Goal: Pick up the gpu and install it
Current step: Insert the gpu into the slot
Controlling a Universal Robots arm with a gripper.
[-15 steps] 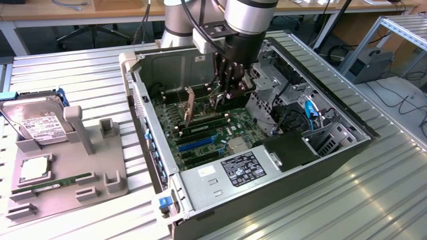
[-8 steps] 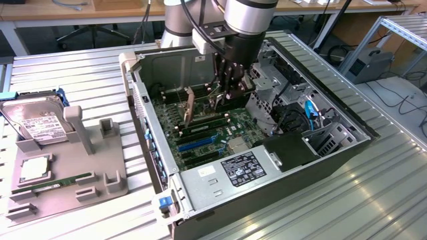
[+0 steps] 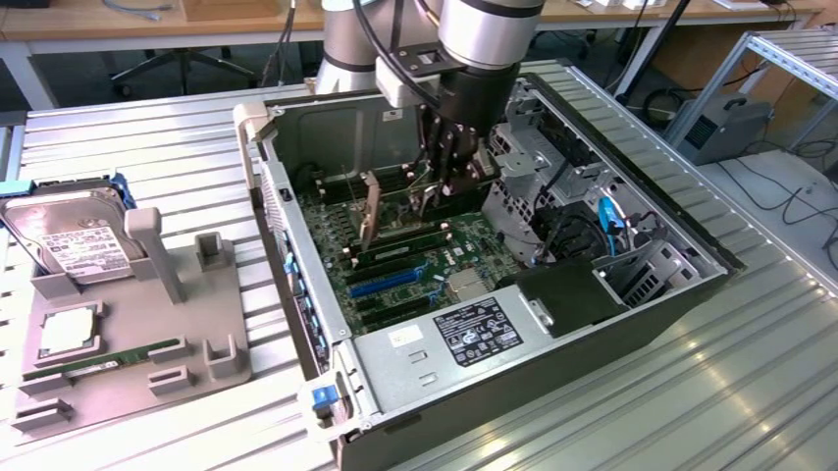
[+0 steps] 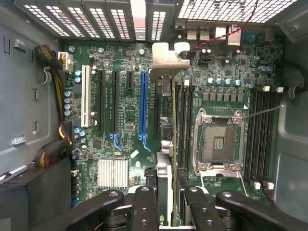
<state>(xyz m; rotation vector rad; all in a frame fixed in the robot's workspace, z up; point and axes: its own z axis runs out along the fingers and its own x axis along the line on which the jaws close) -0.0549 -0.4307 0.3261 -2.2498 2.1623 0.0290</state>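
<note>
Exterior view overlooks the open computer case (image 3: 524, 294); wrist view peers close inside.

Ribbed metal table (image 3: 157, 137); wooden desks (image 3: 78, 20), office chair (image 3: 171, 59) behind.

Silver arm (image 3: 492, 25), black cables, black screw-studded claw (image 4: 166, 202).

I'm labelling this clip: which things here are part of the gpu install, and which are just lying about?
Job: gripper shut on the thin green-and-black gpu card, open black computer case, green motherboard.
Lying about: silver hard drive, narrow green memory stick, grey holder tray.
</note>
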